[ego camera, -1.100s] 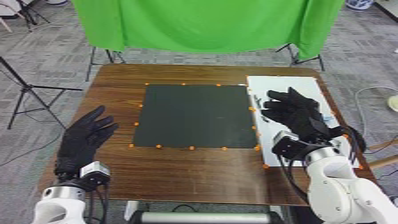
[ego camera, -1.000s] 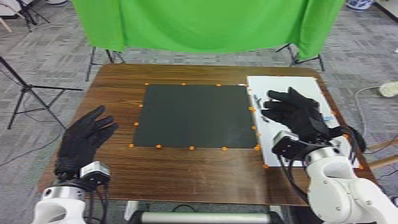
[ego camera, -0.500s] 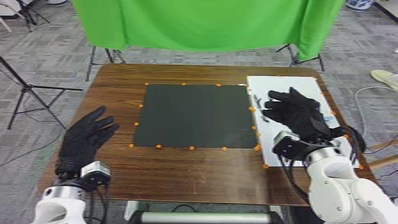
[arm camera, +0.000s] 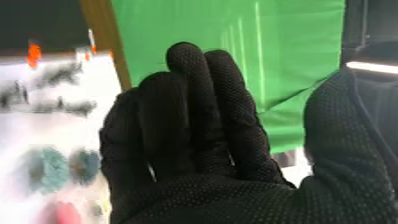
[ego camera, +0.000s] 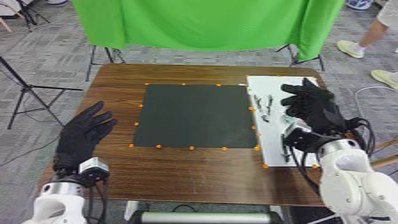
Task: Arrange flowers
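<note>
In the head view my right hand (ego camera: 311, 105) is over the right part of the white board (ego camera: 280, 84), its fingers apart and holding nothing. Small dark sprigs (ego camera: 265, 105) lie on the board to its left. The right wrist view has my right hand (arm camera: 204, 150) with partly curled fingers and the thumb standing off. Beyond it, blurred grey-green pieces (arm camera: 49, 170) and a pink one (arm camera: 67, 212) rest on the white surface. My left hand (ego camera: 82, 135) is over the table's left edge, fingers extended, with nothing in it.
A dark square mat (ego camera: 195, 116) with orange markers round its border occupies the middle of the brown table (ego camera: 178, 175). The green cloth (ego camera: 209, 25) hangs behind the far edge. A tripod (ego camera: 28, 87) stands on the floor at the left.
My right hand has moved to the right and turned slightly, uncovering more of the white board and the sprigs. My left hand has shifted slightly.
</note>
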